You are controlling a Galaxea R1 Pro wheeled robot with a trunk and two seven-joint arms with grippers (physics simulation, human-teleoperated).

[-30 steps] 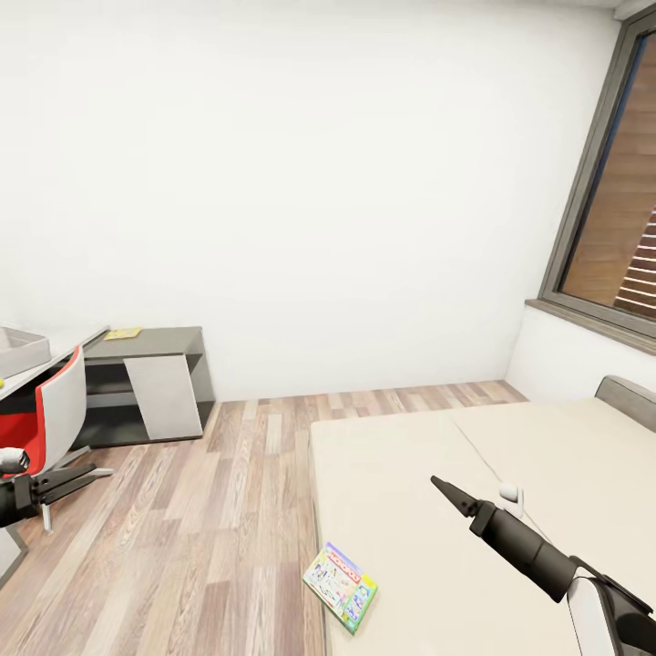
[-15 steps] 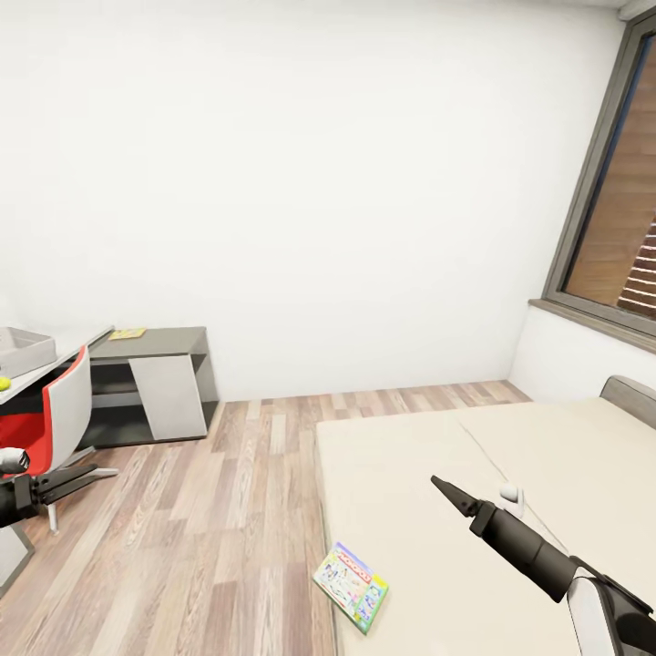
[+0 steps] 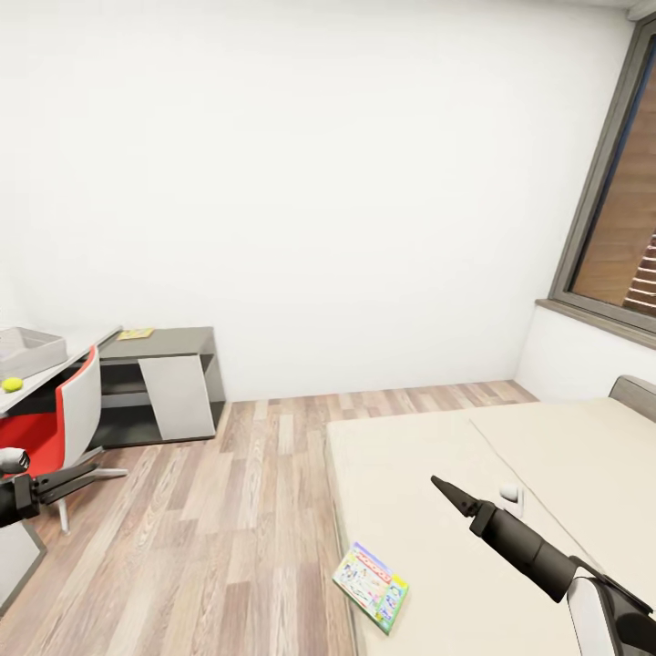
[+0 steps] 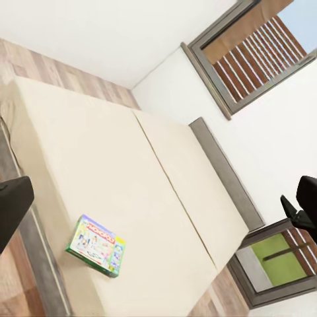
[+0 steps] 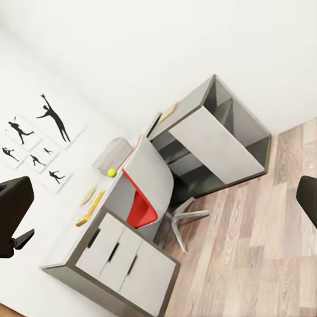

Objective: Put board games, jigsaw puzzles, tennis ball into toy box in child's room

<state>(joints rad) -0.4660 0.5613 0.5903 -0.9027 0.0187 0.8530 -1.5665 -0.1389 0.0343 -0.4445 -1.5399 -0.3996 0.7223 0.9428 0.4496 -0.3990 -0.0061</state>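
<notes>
Right now a pale green-edged board game (image 3: pixel 371 586) lies flat on the bed (image 3: pixel 547 456), near its edge. Far off, the tennis ball (image 3: pixel 12 384) sits on the tabletop (image 5: pixel 99 198) beside the grey toy box (image 3: pixel 27 351). Both sets of jaws are apart and hold nothing.

This is a child's bedroom in a home. A long beige bed (image 3: pixel 510 510) with a low grey headboard (image 3: pixel 636 394) stands on wood-plank flooring (image 3: pixel 219 528) beside a dark-framed window (image 3: pixel 610 219) with slatted blinds. Against the white wall sits a light-grey desk (image 5: pixel 99 218) with pale drawers, a red and white swivel chair (image 3: pixel 64 419) pulled up to it, and a lower dark grey side cabinet (image 3: pixel 164 383). Black sports-silhouette pictures (image 5: pixel 36 142) hang above the desk. A Monopoly board game (image 3: pixel 371 586) lies on the bed.
</notes>
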